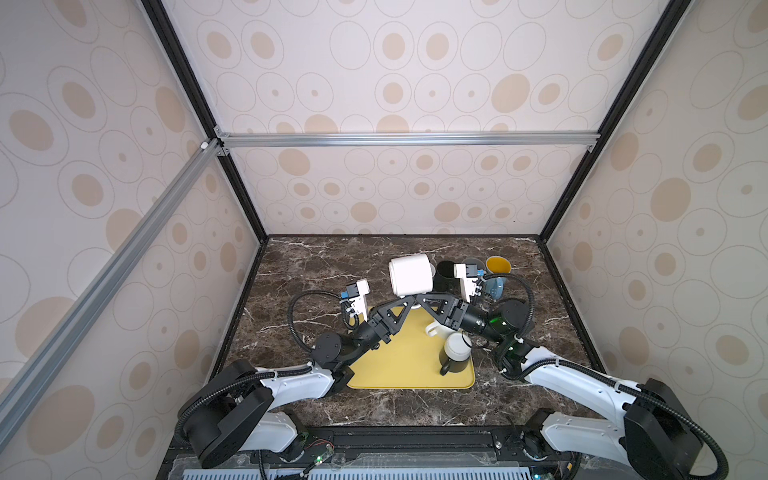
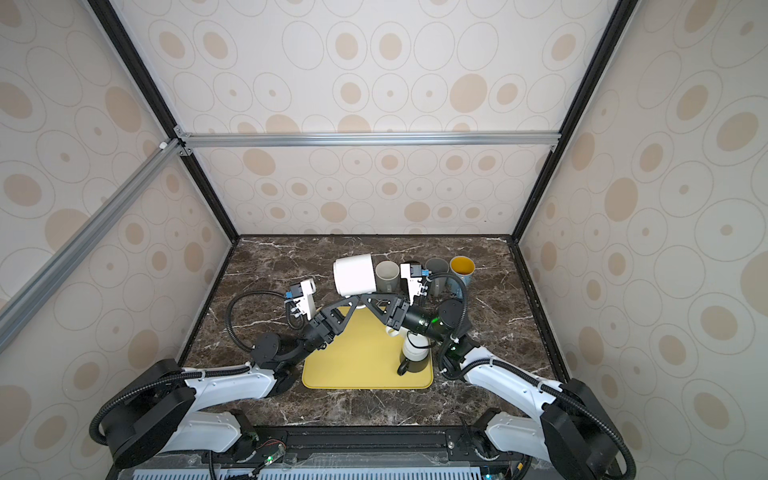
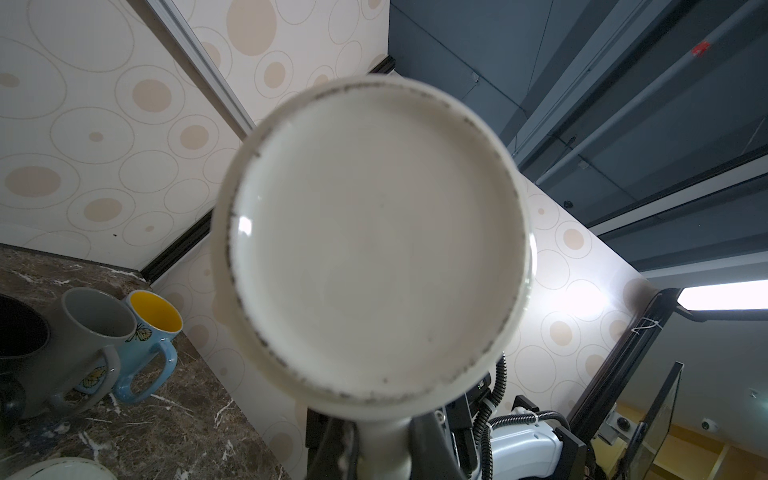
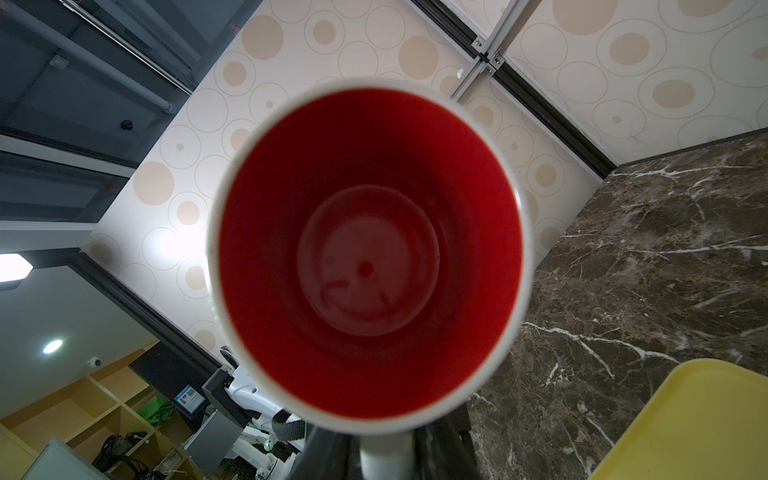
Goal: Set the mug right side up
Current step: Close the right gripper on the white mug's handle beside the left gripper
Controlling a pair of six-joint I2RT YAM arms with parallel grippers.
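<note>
White mug (image 1: 411,274) hangs on its side above the far edge of the yellow tray (image 1: 399,370), handle pointing down, as I watch from the remote station. Its scuffed base fills the middle of the left wrist view and its red-lined mouth fills the middle of the right wrist view, but each camera still sees walls and counter around it.

My left hand (image 1: 409,301) is closed narrow on the handle and carries the mug clear of the marble counter (image 1: 311,270). My right hand (image 1: 420,299) meets it from the opposite side, tip to tip under the mug. Its fingers (image 4: 320,453) flank the same handle at a narrow gap, but I cannot tell whether they press on it.

A row of upright mugs stands close behind, along the back of the counter. The grey mug (image 2: 387,274) is just beside the raised mug's mouth end, followed by a black mug (image 1: 446,272), a second grey mug (image 2: 436,270) and a blue mug (image 1: 498,266) with a yellow inside. In both top views the right arm's camera housing (image 1: 465,278) stands in front of that row and hides part of it.

On the tray's right side sits a dark mug (image 1: 453,363) with a pale top. Next to it a white handle (image 1: 432,330) pokes out from under the right arm (image 1: 478,320) — whatever it belongs to is covered.
</note>
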